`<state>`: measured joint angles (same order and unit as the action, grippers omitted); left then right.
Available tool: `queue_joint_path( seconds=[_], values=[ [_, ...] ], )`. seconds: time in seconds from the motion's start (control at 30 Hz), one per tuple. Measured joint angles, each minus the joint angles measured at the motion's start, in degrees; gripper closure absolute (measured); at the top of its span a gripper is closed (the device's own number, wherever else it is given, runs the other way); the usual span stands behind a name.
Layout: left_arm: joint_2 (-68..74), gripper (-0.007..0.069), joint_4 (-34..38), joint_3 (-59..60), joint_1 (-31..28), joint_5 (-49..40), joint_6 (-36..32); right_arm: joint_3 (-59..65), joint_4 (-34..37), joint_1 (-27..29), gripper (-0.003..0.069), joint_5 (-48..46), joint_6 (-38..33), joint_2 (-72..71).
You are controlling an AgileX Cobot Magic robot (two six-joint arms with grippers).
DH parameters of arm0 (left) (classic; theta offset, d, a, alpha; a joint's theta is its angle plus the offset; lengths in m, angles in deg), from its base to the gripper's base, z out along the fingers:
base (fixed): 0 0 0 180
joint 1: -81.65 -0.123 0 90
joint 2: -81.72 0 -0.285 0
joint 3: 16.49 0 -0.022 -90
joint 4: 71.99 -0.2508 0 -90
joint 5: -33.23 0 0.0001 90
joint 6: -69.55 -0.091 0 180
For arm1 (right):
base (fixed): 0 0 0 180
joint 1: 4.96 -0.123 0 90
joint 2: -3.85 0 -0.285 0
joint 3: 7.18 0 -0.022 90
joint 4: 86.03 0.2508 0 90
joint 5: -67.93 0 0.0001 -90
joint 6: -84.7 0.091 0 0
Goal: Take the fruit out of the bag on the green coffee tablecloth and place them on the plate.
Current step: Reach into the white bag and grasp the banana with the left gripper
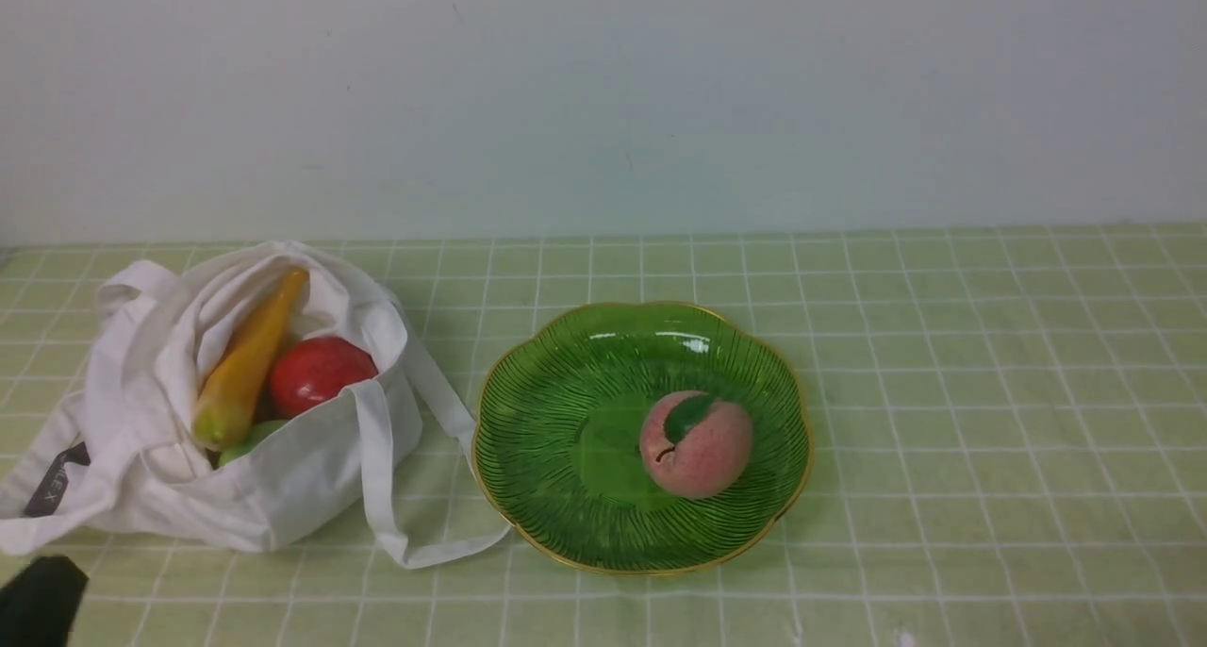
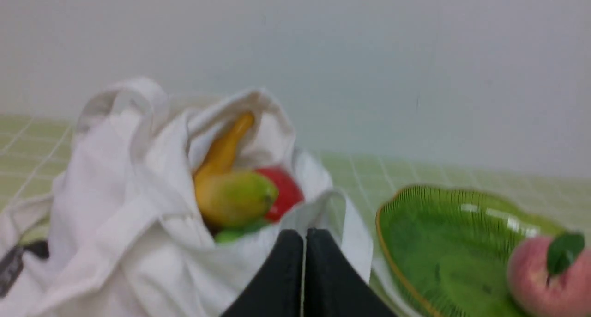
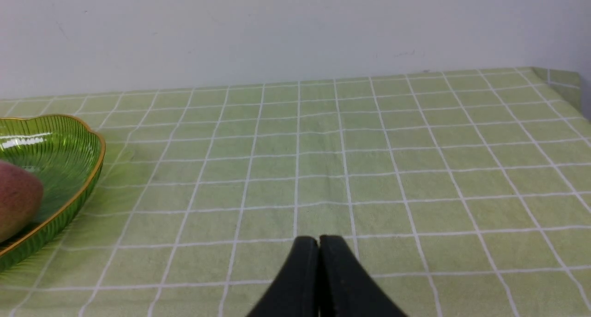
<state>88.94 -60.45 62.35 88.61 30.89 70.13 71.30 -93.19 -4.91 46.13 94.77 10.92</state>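
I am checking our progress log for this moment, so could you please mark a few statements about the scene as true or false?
1. A pink peach with a green leaf lies on the plate. True.
2. The bag is empty. False: a banana, a red apple and a green fruit are in it.
3. The left claw is shut and holds nothing. True.
4. The right claw grips the banana. False: it is shut on nothing, over bare tablecloth.
5. The plate stands on the robot's left of the bag. False: it stands on the bag's right.
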Motion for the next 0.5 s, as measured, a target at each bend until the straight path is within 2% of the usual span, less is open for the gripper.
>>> queue_joint_path(
  seconds=[0.03,0.07,0.1,0.2,0.27,0.33,0.4,0.47,0.5],
  values=[
    [0.0,0.0632,0.1,0.0,0.0,2.8,0.1,0.0,0.0,0.0,0.0669,0.0,0.0,0.0],
    [0.0,0.0632,0.3,0.0,0.0,10.5,0.3,0.0,0.0,0.0,0.0669,0.0,0.0,0.0],
    [0.0,0.0632,1.1,-0.1,0.0,14.6,1.0,0.0,0.0,0.0,0.0669,0.0,0.0,0.0],
    [0.0,0.0632,4.4,-3.7,0.0,16.5,2.2,0.0,0.0,0.0,0.0669,0.0,0.0,0.0],
    [1.7,0.0632,6.8,-9.7,0.0,11.8,1.3,0.0,0.0,0.0,0.0669,0.0,0.0,0.0],
    [6.2,0.0632,8.9,-16.6,0.0,3.1,0.6,0.0,0.0,0.0,0.0669,0.0,0.0,0.0],
    [14.4,0.0632,10.0,-25.4,0.0,-12.2,0.7,0.0,0.0,0.0,0.0669,0.0,0.0,0.0],
    [20.2,0.0632,9.8,-30.2,0.0,-20.8,0.9,0.0,0.0,0.0,0.0669,0.0,0.0,0.0],
    [30.0,0.0632,7.8,-37.0,0.0,-33.9,1.7,0.0,0.0,0.0,0.0669,0.0,0.0,0.0]
  ],
)
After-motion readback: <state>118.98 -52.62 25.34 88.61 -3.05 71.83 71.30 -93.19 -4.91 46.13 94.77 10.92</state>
